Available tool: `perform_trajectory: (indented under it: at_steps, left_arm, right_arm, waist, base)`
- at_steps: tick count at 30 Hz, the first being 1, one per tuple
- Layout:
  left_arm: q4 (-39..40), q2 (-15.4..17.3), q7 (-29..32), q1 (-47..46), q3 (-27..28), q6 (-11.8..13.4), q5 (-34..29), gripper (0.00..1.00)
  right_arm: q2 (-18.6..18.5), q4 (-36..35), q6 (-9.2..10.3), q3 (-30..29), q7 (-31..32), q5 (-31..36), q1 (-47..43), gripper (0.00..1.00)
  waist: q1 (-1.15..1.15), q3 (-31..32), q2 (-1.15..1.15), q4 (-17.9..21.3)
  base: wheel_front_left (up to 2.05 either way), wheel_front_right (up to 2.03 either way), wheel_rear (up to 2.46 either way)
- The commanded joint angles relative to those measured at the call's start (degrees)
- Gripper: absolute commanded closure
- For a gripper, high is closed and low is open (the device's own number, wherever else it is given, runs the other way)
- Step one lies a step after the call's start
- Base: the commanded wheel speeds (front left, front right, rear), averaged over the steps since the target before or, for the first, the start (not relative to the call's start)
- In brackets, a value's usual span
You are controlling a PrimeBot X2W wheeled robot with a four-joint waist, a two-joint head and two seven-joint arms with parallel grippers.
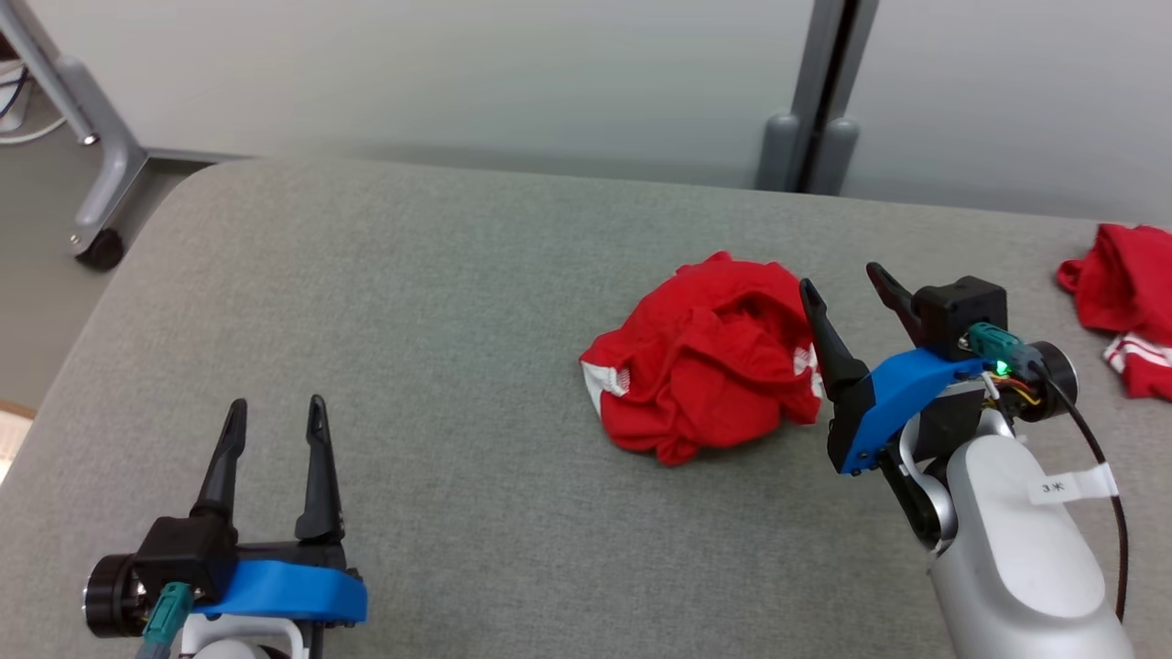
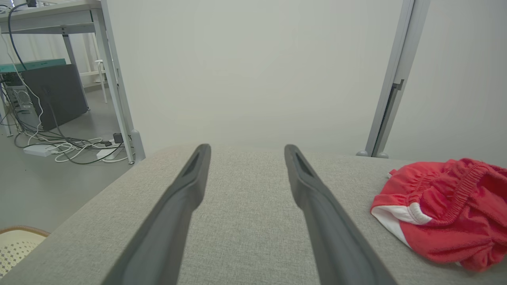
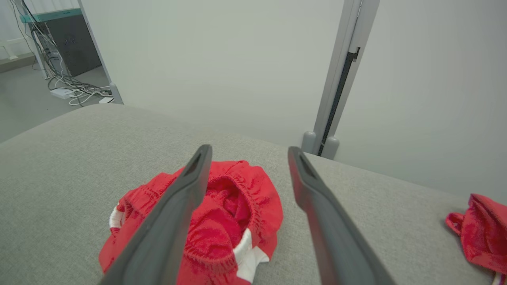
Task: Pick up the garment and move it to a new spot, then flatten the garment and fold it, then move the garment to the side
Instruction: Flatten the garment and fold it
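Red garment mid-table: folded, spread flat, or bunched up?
Bunched up. The red garment lies as a crumpled heap on the grey table, creases running every way, white trim poking out; no flat folded layers.

Red garment (image 1: 705,361) with white trim patches, elastic band same red. Second red piece (image 1: 1122,302) at right edge of padded surface (image 1: 412,320), white stripes at hem. Surface plain light grey weave, no pattern. Left gripper (image 1: 277,412) and right gripper (image 1: 840,279) black, with blue and green accents. Right forearm (image 1: 1007,549) silver-white.
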State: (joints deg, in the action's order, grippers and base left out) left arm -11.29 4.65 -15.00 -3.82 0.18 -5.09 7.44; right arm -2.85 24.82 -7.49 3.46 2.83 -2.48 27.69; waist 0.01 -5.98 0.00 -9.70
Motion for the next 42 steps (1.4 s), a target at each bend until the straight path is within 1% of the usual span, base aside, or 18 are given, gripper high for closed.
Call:
perform_trajectory:
  at_steps: [1,6,9,14,15,16,18,23,28,31,34,39,42]
  left_arm:
    - [-0.05,-0.25,-0.24,-0.9,-0.17,-0.13,-0.07,0.0]
    - [-0.47,-0.77,-0.24,-2.41,-0.94,-0.34,0.09,0.0]
    - [-0.86,-1.01,-0.24,-2.86,-1.22,-0.48,0.05,0.0]
    - [-1.28,-1.28,-0.24,-3.06,-1.12,-0.5,-0.09,0.0]
    - [-1.4,-1.3,-0.24,-3.04,-1.19,-0.56,-0.17,0.0]
    - [-1.57,-1.33,-0.24,-3.0,-1.24,-0.62,-0.26,0.0]
    - [-1.78,-1.39,-0.24,-2.95,-1.25,-0.72,-0.33,0.0]
    - [-2.2,-1.48,-0.24,-2.57,-1.37,-0.87,-0.53,0.0]
    - [-2.37,-1.55,-0.24,-1.79,-1.12,-1.06,-0.62,0.0]
    - [-2.2,-1.58,-0.24,-1.4,-0.97,-1.08,-0.67,0.0]
    - [-1.92,-1.63,-0.24,-1.15,-0.87,-1.09,-0.69,0.0]
    - [-1.69,-1.65,-0.24,-0.93,-0.96,-1.21,-0.43,0.0]
    - [-1.63,-1.66,-0.24,-0.91,-1.06,-1.29,-0.24,0.0]
  right_arm:
    - [-0.09,0.96,-0.01,-0.23,0.23,0.5,0.76,0.0]
    - [-0.2,9.82,-0.01,-3.02,1.12,3.56,3.14,0.0]
    - [-0.17,14.92,-0.01,-4.73,1.06,4.98,2.88,0.0]
    - [-0.12,20.91,-0.01,-6.1,-0.28,4.54,0.93,0.0]
    - [-0.12,22.04,-0.01,-5.83,-0.43,3.95,0.76,0.09]
    - [-0.11,23.11,-0.01,-5.38,-0.83,3.01,0.93,0.47]
    - [-0.11,24.71,-0.01,-4.57,-1.94,1.76,1.61,1.0]
    - [-0.1,26.22,-0.01,-0.95,-5.76,-2.82,3.16,1.0]
    - [-0.07,23.02,-0.01,5.54,-8.39,-7.48,2.37,1.0]
    - [-0.08,18.84,-0.01,10.44,-8.77,-10.08,1.33,1.0]
    - [-0.09,13.55,-0.01,16.16,-7.77,-12.77,-0.2,1.0]
    - [-0.12,4.31,-0.01,26.5,-4.74,-15.71,-2.8,1.0]
    - [-0.14,0.62,-0.01,32.21,-2.81,-17.59,-4.89,1.0]
  waist:
    - [-0.01,-1.42,0.0,-1.41]
    - [-0.01,-3.43,0.0,-3.39]
    - [-0.01,-3.73,0.0,-4.04]
    - [-0.01,-3.39,0.0,-4.21]
    - [-0.01,-3.25,0.0,-4.13]
    - [-0.01,-3.02,0.0,-4.01]
    - [-0.01,-2.68,0.0,-3.67]
    - [-0.01,-1.55,0.0,-2.73]
    - [-0.01,-0.52,0.0,-2.14]
    - [-0.01,-0.19,0.0,-1.91]
    - [-0.01,0.01,0.0,-1.75]
    - [-0.01,-0.15,0.0,-1.78]
    - [-0.01,-0.23,0.0,-1.9]
  base:
    - [0.0,0.0,0.0]
    - [0.0,0.0,0.0]
    - [0.0,0.0,0.0]
    - [0.0,0.0,0.0]
    - [0.0,0.0,0.0]
    - [0.0,0.0,0.0]
    - [0.0,0.0,0.0]
    - [0.0,0.0,0.0]
    - [0.0,0.0,0.0]
    - [0.0,0.0,0.0]
    - [0.0,0.0,0.0]
    - [0.0,0.0,0.0]
    - [0.0,0.0,0.0]
